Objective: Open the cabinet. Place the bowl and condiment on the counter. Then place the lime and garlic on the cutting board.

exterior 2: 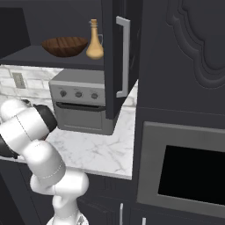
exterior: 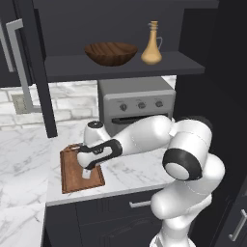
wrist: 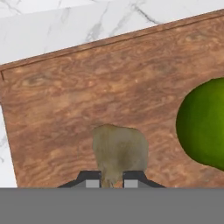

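Claw (wrist: 112, 180) nearly closed, pinching the garlic (wrist: 119, 153) low over the cutting board (wrist: 87, 100), the lime (wrist: 203, 124) lying on the wood just beside it. So the step in hand looks like setting the garlic down (whether it touches the board yet I cannot tell). Next comes letting go and lifting straight off. Oddly, the bowl (exterior: 111, 53) and condiment (exterior: 152, 46) sit on the shelf of the open cabinet (exterior: 125, 65), above the counter (exterior: 24, 154).
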